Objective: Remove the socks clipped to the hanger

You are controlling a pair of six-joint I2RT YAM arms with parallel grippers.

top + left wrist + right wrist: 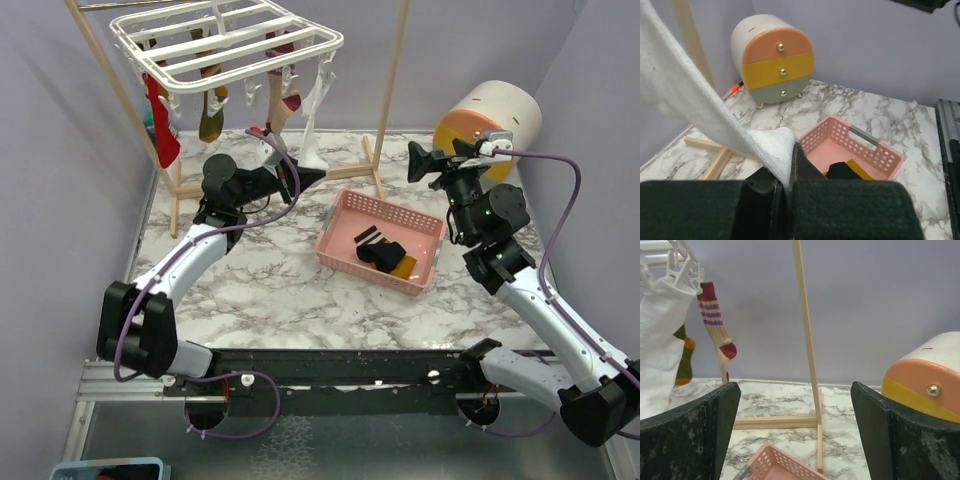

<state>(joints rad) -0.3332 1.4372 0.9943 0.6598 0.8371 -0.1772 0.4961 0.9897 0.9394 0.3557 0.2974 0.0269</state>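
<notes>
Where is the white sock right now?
Top view: the white sock hangs from the hanger's near-right corner, lower end pinched in the left gripper, left of the basket.

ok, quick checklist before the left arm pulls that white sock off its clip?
1. Grip: left gripper shut on the white sock: ok.
2. Tension: sock taut up to its clip on the hanger: ok.
3. Drop spot: pink basket has room, only a few dark socks inside: ok.
4. Other arm: right gripper open, apart from the hanger: ok.
5. Pull path: striped sock hangs beside it, whether it snags: cannot tell.
</notes>
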